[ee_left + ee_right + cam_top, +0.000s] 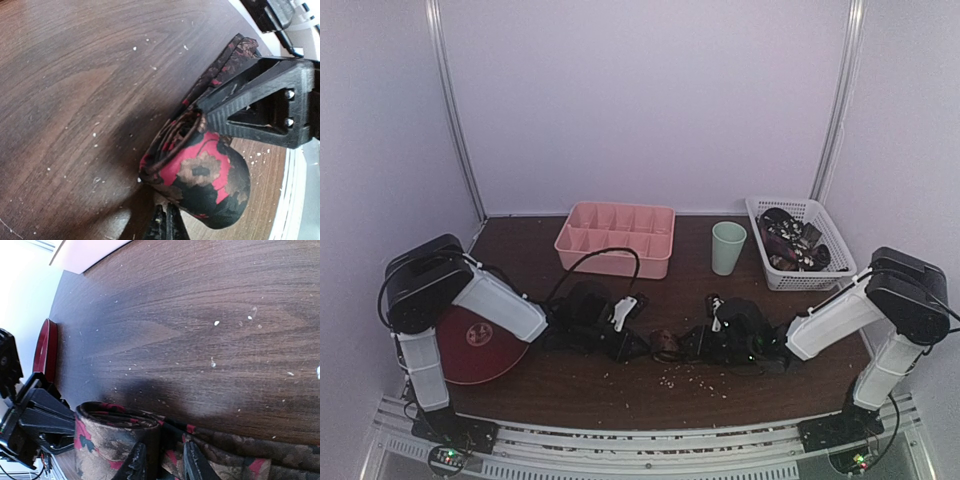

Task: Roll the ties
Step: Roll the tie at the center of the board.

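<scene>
Your white basket (802,279) at back right holds a heap of dark ties (795,240), too tangled to count; the pink divided tray (615,238) and green cup (728,247) stand left of it, and you can't see into the cup. The top view gives you only a dark lump between the arms, but the wrist views show a red-floral tie (200,170), half rolled into a coil, its tail flat on the table (200,315). Your left gripper (165,226) is closed tight at the coil's base and cut off by the frame, so any nipped fabric can't be told, while the right gripper (164,462), part open, pinches the coil's wall.
</scene>
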{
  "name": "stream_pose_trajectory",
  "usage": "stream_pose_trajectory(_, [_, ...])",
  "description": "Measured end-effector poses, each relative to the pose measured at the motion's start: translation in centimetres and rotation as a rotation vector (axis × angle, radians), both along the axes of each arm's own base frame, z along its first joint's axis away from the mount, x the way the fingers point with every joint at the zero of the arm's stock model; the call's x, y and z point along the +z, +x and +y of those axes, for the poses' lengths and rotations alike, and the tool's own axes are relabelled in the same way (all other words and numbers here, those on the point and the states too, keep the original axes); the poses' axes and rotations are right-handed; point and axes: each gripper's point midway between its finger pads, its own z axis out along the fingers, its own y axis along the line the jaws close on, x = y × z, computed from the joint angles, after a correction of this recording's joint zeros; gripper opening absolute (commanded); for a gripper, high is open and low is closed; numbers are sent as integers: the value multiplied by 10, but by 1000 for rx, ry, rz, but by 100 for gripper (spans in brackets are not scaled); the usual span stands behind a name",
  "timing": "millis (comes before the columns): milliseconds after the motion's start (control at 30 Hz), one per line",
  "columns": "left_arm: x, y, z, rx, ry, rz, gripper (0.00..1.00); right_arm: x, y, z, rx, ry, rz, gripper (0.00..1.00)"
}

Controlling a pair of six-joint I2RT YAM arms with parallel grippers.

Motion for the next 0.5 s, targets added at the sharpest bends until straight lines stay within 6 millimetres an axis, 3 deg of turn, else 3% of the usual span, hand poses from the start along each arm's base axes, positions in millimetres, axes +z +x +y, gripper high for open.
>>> stream_pose_trajectory(500, [26,8,-20,-17,-61,-23,0,2,-2,-8,37,-93,-24,27])
